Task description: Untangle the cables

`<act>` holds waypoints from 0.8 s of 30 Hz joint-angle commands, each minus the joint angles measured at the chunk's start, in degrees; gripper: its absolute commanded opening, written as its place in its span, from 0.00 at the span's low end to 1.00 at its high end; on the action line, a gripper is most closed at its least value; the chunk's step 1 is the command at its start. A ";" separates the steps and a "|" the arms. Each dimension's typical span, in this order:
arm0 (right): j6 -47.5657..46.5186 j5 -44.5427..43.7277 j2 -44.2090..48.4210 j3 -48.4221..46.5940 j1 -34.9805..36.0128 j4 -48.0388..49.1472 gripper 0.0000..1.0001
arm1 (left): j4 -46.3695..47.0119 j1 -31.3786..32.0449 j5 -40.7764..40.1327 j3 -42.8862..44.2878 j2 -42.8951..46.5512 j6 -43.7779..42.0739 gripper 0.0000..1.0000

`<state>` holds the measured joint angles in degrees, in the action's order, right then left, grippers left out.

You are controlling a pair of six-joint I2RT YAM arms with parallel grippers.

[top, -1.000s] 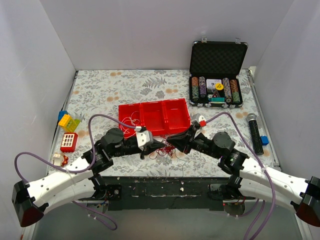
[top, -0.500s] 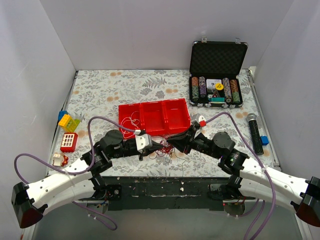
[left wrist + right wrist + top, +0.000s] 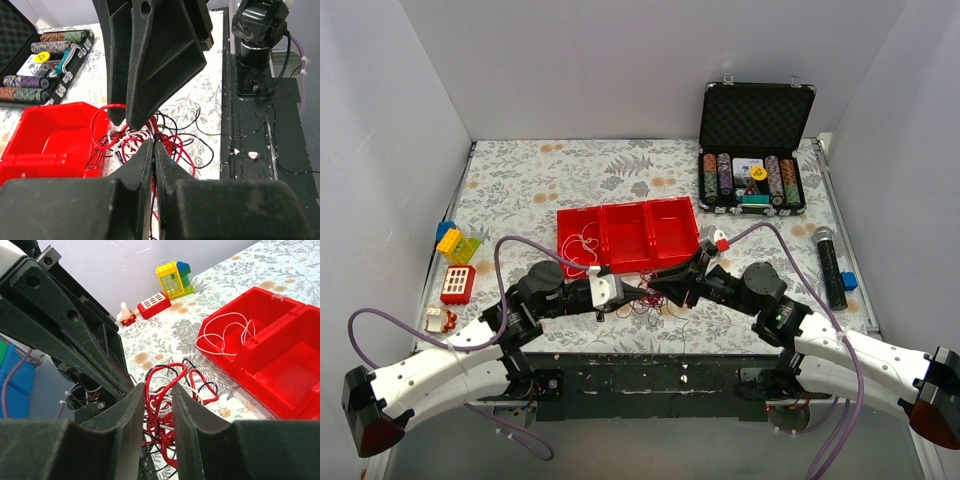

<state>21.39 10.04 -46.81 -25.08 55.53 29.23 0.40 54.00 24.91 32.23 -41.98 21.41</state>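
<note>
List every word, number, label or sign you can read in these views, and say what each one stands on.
No text can be read in any view.
Yellow disc in the poker chip case: dark markings, too small to read.
White pack beside the disc: print too blurred to read.
Red block and yellow block: only window grids, no letters.
</note>
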 commanded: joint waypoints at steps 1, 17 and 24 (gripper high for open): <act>1.37 1.29 -0.65 -2.08 -0.16 5.39 0.36 | -0.05 0.67 1.11 -0.41 1.46 -1.90 0.00; 3.66 2.88 -1.27 -2.25 -0.24 8.65 0.38 | -1.90 2.08 0.23 -1.90 3.04 -6.46 0.00; 4.36 3.67 -2.32 -2.87 -0.60 9.09 0.25 | -1.90 2.60 0.14 -2.61 3.22 -8.31 0.00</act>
<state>24.69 12.62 -48.75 -25.08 55.46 33.76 -1.04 56.01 24.86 30.20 -39.33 14.76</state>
